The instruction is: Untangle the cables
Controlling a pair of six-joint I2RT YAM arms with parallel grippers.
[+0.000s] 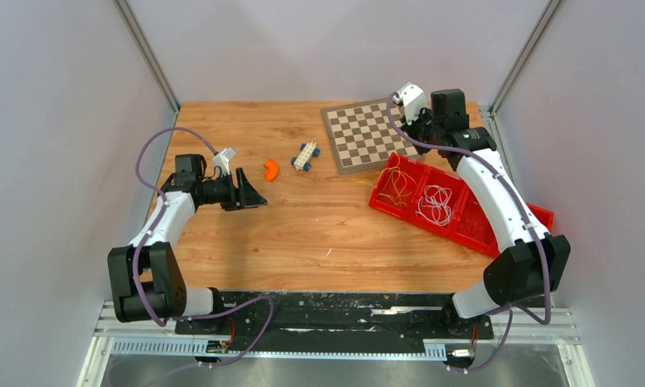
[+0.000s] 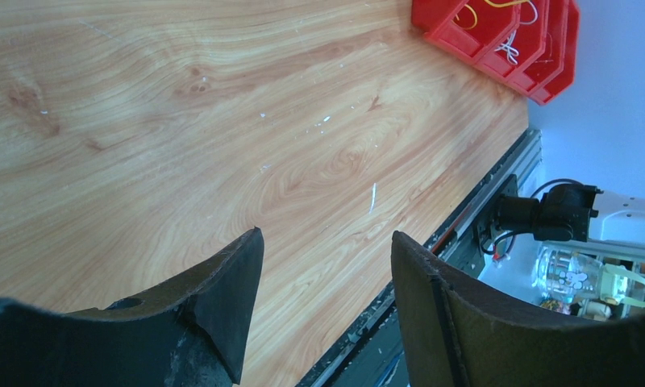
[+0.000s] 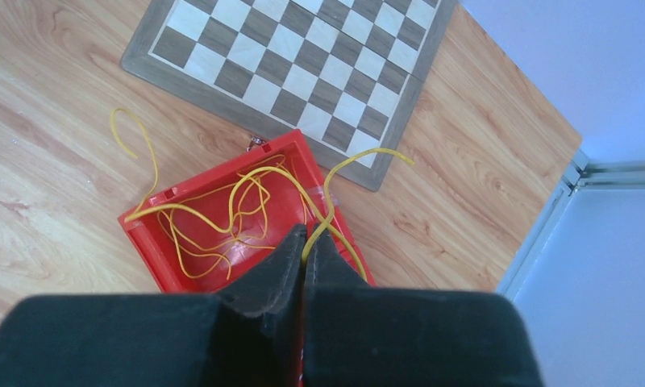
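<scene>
While hovering over the red tray (image 3: 146,234) at the far right, pinching a yellow cable (image 3: 368,152) trailing into it between closed right jaws; holding left jaws apart above the worktop (image 2: 182,121) at left.

Light was bright, even and diffuse, apparently from above; the arms cast only faint, soft shadows on the wooden surface (image 1: 319,234). The overhead view was sharp. In the wrist views the left hand (image 2: 327,235) and right hand (image 3: 305,242) looked slightly soft, the cables (image 3: 222,218) crisp, and small glints flecked the wood.
</scene>
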